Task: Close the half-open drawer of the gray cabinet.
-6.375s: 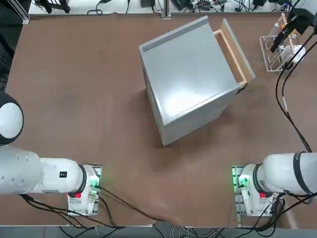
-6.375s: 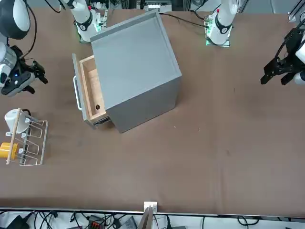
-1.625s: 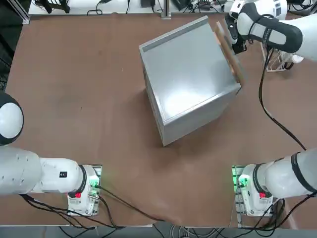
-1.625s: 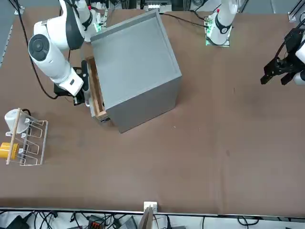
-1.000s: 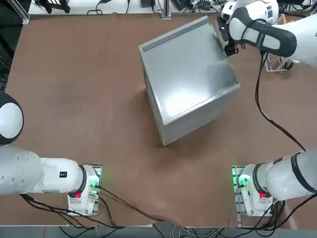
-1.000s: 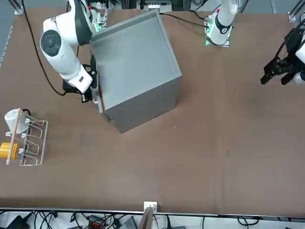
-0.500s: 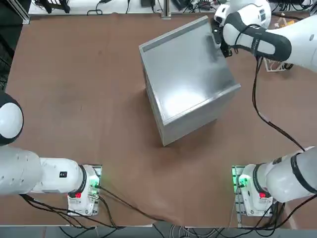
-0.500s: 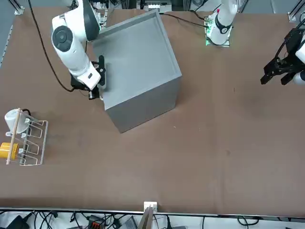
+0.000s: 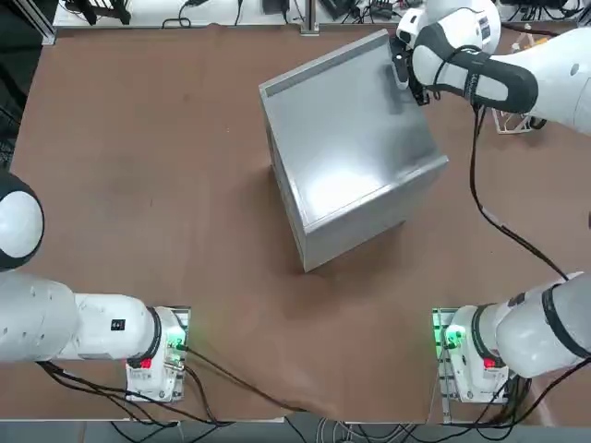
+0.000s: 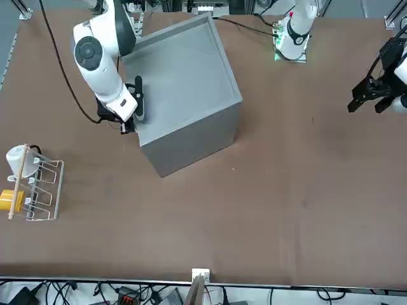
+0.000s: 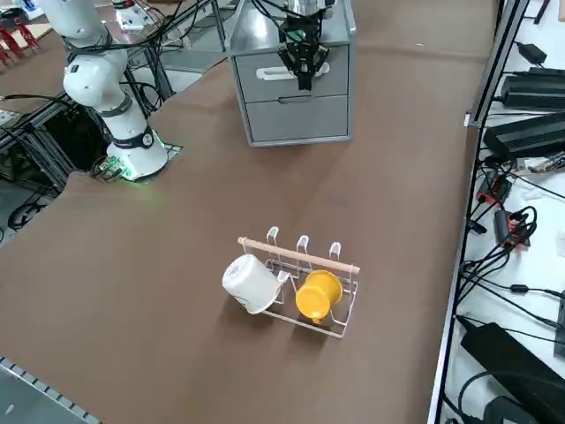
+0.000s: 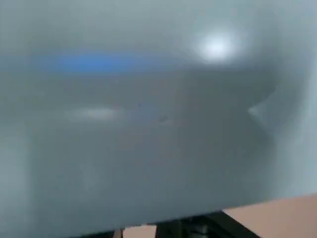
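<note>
Right gripper [image 11: 305, 75] is pressing, clenched and empty, against the drawer [image 11: 296, 78]. Drawer is sitting flush in the gray cabinet [image 9: 351, 148]; only retreating is remaining.

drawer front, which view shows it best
The right side view: the drawer faces that camera, its front flush with the gray cabinet, the right pincer shut against it. The top and front views show only the cabinet's top and edges; the wrist view is a gray blur.
</note>
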